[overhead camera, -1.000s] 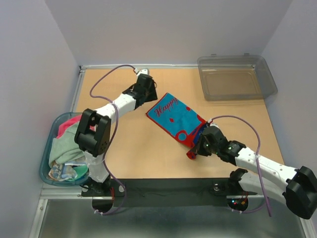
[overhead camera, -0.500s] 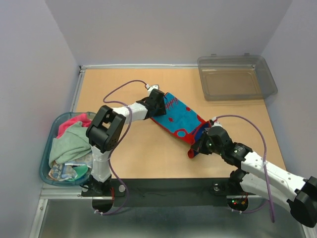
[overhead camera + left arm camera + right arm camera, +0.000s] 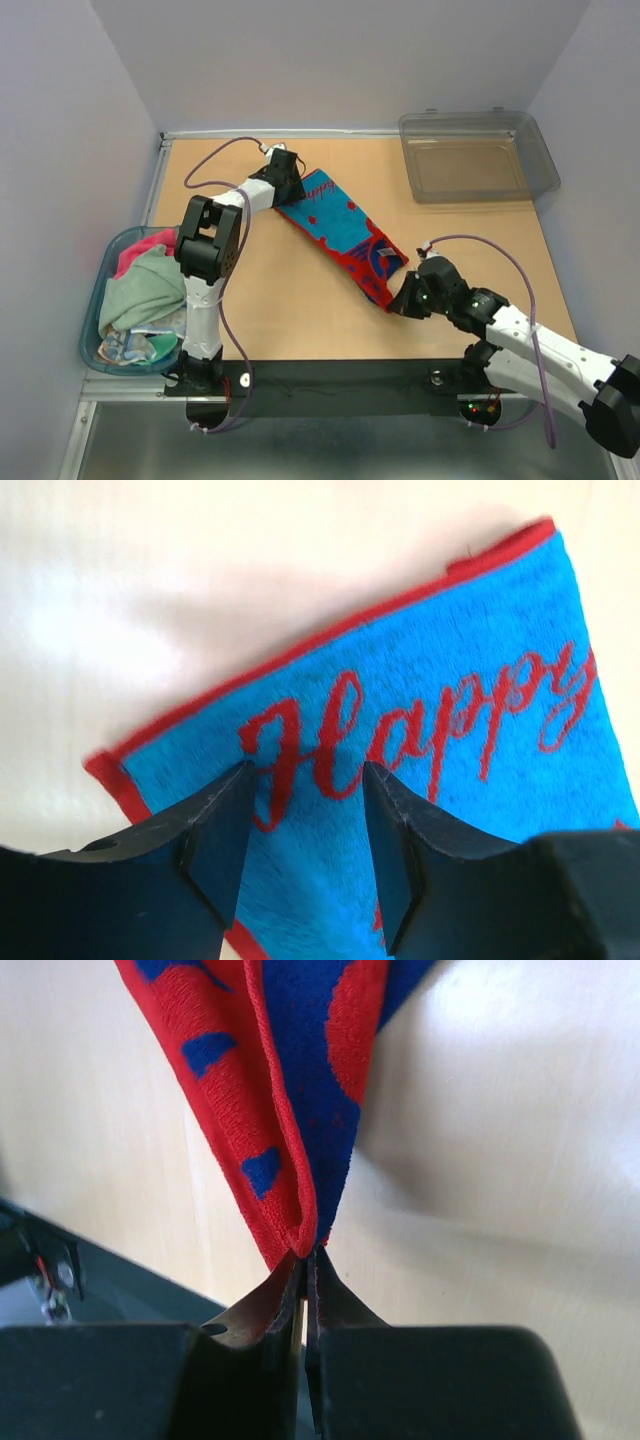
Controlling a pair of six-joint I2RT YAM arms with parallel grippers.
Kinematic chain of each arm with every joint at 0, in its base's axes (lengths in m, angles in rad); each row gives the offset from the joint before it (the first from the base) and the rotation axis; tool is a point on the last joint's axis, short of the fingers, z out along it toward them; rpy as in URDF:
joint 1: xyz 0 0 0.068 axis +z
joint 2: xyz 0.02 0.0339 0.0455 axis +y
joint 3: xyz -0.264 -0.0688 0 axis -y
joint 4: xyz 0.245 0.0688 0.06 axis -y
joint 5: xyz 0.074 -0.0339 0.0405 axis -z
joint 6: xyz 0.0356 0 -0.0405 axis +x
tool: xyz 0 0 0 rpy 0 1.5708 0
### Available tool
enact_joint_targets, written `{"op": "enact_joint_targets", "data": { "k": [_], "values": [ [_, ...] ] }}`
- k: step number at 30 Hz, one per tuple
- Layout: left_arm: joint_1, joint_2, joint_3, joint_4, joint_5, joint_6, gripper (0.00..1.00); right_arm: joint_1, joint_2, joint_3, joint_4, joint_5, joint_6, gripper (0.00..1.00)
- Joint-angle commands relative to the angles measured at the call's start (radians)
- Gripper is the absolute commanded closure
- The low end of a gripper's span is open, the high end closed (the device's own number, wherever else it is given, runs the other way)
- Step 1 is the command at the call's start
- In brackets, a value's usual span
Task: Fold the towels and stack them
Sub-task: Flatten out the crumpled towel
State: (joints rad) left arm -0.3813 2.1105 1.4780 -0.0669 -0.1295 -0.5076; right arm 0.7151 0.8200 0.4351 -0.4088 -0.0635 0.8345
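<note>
Since the red-edged blue terry towel lies slantwise across the tan wooden worktop, spreading before the first fold seems in hand: the right pincer is clamped on its near end, while the left pincer stands half open over its far corner, holding nothing. Next the left must close there to lay it flat. Around it rise pale lilac walls, with a clear grey plastic bin far right and a blue-rimmed oval tub of crumpled towels near left.
</note>
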Motion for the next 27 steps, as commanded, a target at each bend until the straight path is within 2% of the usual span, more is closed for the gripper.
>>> {"op": "enact_joint_targets", "data": {
  "k": [1,5,6,8,9,10,12,14,15,16,19,20,23,27],
  "values": [
    [0.044,0.055,0.097,-0.126,-0.012,0.078,0.42,0.01,0.073,0.027,0.019,-0.194,-0.061,0.94],
    [0.059,0.049,0.122,-0.142,-0.021,0.13,0.41,0.093,0.188,0.072,0.116,-0.263,-0.084,0.95],
    [0.061,0.04,0.113,-0.136,-0.022,0.141,0.41,0.166,0.215,0.095,0.125,-0.248,-0.09,0.89],
    [0.059,-0.01,0.05,-0.091,-0.021,0.168,0.39,0.237,0.339,0.194,0.13,-0.207,-0.124,0.75],
    [0.062,-0.055,0.027,-0.077,-0.025,0.172,0.39,0.294,0.381,0.236,0.128,-0.202,-0.158,0.64],
    [0.059,-0.079,-0.017,-0.067,-0.025,0.178,0.38,0.319,0.452,0.302,0.122,-0.176,-0.172,0.62],
    [0.059,-0.134,-0.057,-0.04,-0.022,0.181,0.36,0.339,0.479,0.353,0.11,-0.127,-0.184,0.55],
    [0.055,-0.236,-0.123,-0.028,-0.015,0.169,0.3,0.336,0.446,0.393,0.09,0.032,-0.189,0.44],
    [0.052,-0.312,-0.149,-0.021,-0.016,0.161,0.28,0.337,0.432,0.407,0.07,0.11,-0.193,0.34],
    [0.044,-0.352,-0.2,-0.016,-0.025,0.152,0.24,0.334,0.423,0.425,0.024,0.242,-0.215,0.31],
    [0.001,-0.49,-0.299,-0.013,-0.039,0.1,0.23,0.288,0.415,0.482,-0.054,0.4,-0.264,0.27],
    [-0.017,-0.516,-0.323,-0.013,-0.044,0.089,0.23,0.24,0.419,0.5,-0.071,0.418,-0.274,0.27],
    [-0.105,-0.586,-0.392,-0.013,-0.056,0.038,0.23,0.14,0.421,0.502,-0.081,0.426,-0.349,0.27],
    [-0.237,-0.586,-0.436,-0.008,-0.059,-0.009,0.23,0.103,0.441,0.51,-0.082,0.384,-0.501,0.27]
  ]
}}
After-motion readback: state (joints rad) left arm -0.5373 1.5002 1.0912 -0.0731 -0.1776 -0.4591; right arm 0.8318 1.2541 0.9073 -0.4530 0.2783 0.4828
